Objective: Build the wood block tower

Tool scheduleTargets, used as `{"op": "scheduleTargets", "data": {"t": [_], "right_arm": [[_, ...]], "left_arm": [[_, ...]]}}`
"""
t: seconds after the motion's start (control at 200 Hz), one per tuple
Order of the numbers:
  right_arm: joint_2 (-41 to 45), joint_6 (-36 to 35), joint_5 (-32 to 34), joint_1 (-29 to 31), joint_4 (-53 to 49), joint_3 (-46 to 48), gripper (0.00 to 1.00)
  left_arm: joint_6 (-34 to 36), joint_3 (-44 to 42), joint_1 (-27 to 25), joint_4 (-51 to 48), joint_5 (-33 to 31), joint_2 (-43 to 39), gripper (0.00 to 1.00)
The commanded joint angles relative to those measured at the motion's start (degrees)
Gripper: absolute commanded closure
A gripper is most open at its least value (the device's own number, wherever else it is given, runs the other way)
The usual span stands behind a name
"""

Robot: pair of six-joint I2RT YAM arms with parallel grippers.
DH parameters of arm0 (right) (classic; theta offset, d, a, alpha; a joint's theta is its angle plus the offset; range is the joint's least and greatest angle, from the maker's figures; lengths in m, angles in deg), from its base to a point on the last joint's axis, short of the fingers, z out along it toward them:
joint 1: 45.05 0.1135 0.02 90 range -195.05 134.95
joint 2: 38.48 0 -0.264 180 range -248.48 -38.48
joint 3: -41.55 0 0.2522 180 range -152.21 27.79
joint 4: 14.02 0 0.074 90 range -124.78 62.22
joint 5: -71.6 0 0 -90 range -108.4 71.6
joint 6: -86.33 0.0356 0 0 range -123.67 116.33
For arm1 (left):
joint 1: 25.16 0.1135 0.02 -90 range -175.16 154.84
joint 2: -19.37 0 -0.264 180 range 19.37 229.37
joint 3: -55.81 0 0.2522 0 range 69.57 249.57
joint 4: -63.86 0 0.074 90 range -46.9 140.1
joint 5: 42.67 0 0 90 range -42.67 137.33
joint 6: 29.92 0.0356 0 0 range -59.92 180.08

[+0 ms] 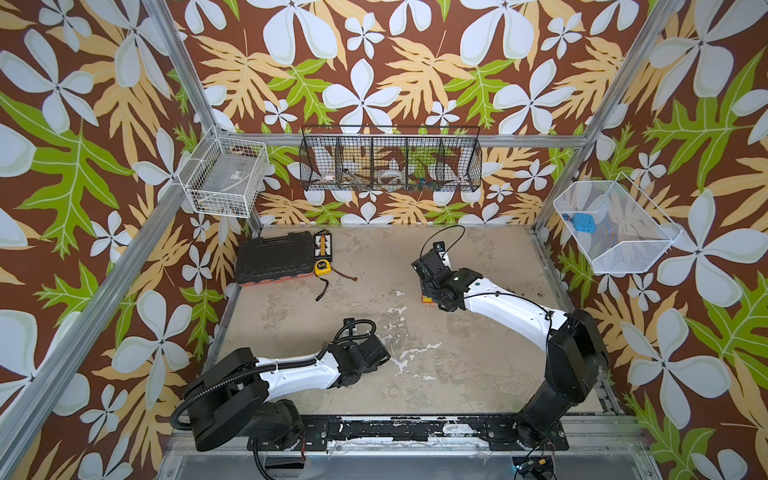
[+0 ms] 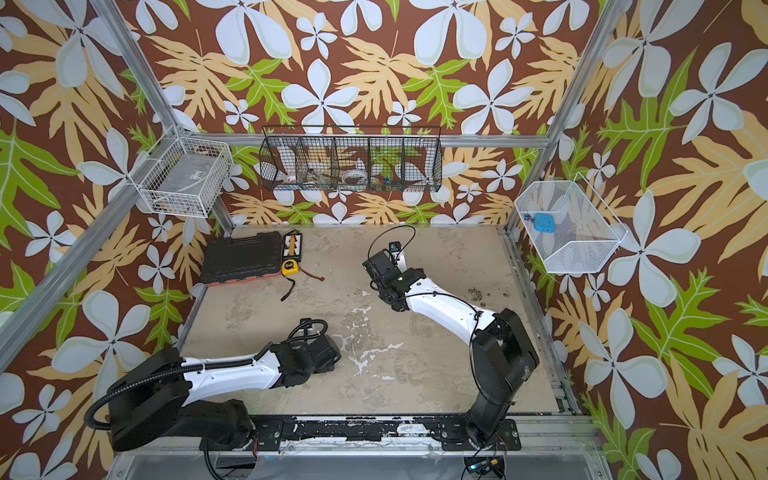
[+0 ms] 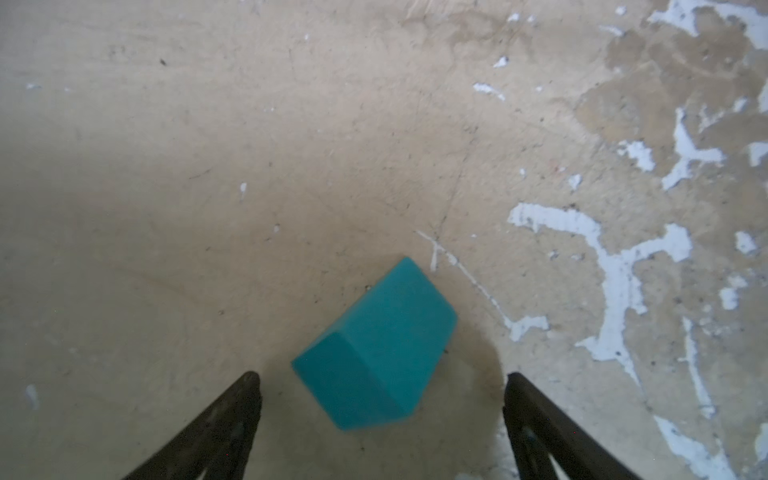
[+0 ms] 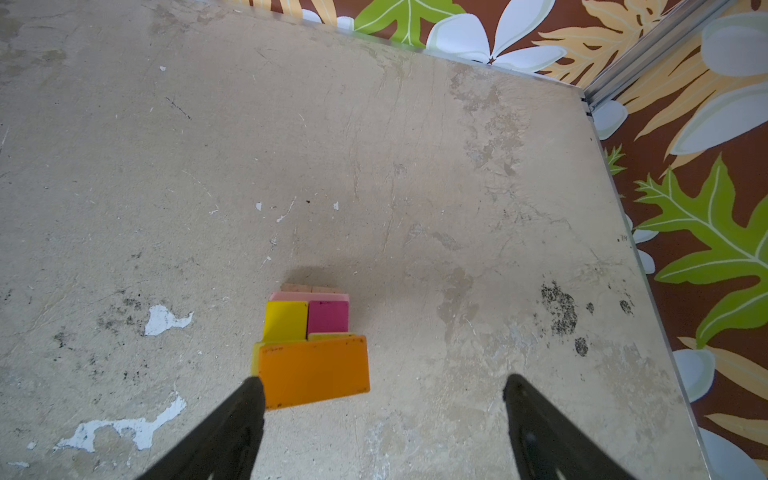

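Spread left claw (image 3: 381, 378) astride teal roof piece (image 3: 374, 349) on desk (image 3: 208, 124), lower centre; spread right claw (image 4: 384, 381) beside tower (image 4: 309, 345), lower centre. Step, judged: roof pickup; next: close, lift, cap orange brick (image 4: 313, 372)

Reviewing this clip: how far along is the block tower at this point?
Done: the tower stands stacked up to an orange brick on top, right pincer open near it. In hand: nothing yet; the left pincer is open over the teal roof piece lying on the table. Left: grip that piece and cap the tower.
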Motion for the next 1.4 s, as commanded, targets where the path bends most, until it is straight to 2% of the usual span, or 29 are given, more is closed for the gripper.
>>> {"op": "scheduleTargets", "data": {"t": [0.0,0.255,0.47,0.811,1.081,1.211,1.266,1.356,1.391], "right_arm": [[0.05,-0.12,0.03,0.03,0.35,-0.01,0.1],[-0.09,-0.16,-0.33,0.04,0.17,-0.16,0.1],[-0.13,-0.16,-0.46,0.05,0.12,-0.13,0.1],[0.76,-0.25,-1.0,0.06,0.14,0.07,0.1],[5.85,-1.36,-2.1,0.01,4.25,3.88,0.1],[11.46,-3.07,-3.82,0.07,9.69,8.33,0.1],[14.53,-4.18,-5.24,0.0,12.65,10.66,0.1],[19.26,-6.57,-8.71,0.05,17.73,14.57,0.08],[21.03,-7.49,-9.99,0.07,20.31,16.4,0.08]], "left_arm": [[3.53,0.76,-0.02,3.42,-0.43,1.1,0.09],[6.89,1.26,-0.01,4.62,-0.52,1.86,0.1],[10.5,-0.23,-0.02,8.34,3.99,0.92,0.16],[10.53,0.65,-0.01,9.35,5.08,1.66,0.16],[11.84,3.0,0.01,12.11,7.51,3.64,0.16],[12.3,4.57,0.05,11.3,6.0,1.26,0.14],[12.61,5.74,-0.02,9.99,4.46,-0.56,0.11],[12.67,8.5,0.79,5.95,1.52,-4.05,0.01],[12.8,9.93,2.02,3.99,1.25,-5.64,0.0]]}}
